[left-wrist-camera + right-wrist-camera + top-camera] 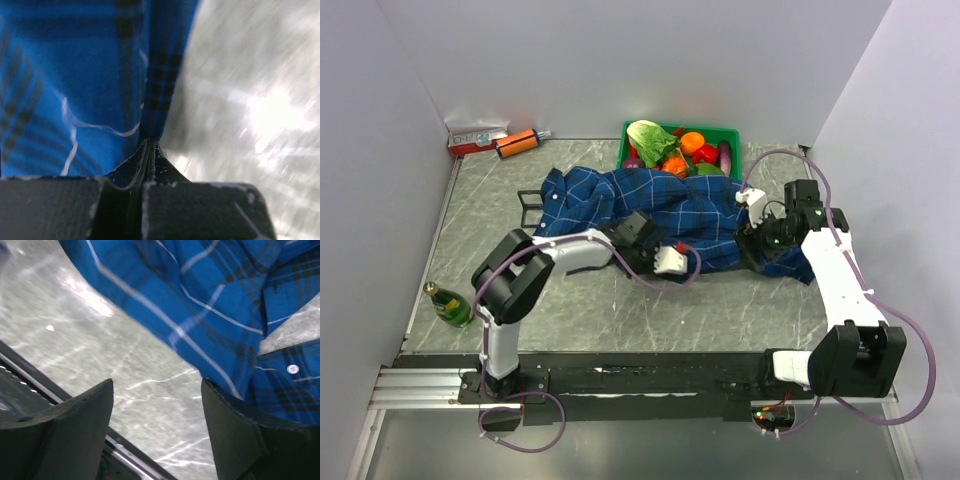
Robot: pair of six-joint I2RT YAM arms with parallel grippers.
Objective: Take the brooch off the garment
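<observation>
A dark blue plaid garment (pixel 650 205) lay rumpled across the middle of the overhead frame, on a grey marbled table (pixel 620 310) just below a green crate (pixel 738 148) of vegetables. At centre, the left gripper (pixel 149 150) was closed tight on a fold of the cloth's edge. At right, the right gripper (pixel 157 405) stood wide open, with nothing between its jaws, well above the tabletop at the right edge of the fabric. The brooch could not be made out in any view.
</observation>
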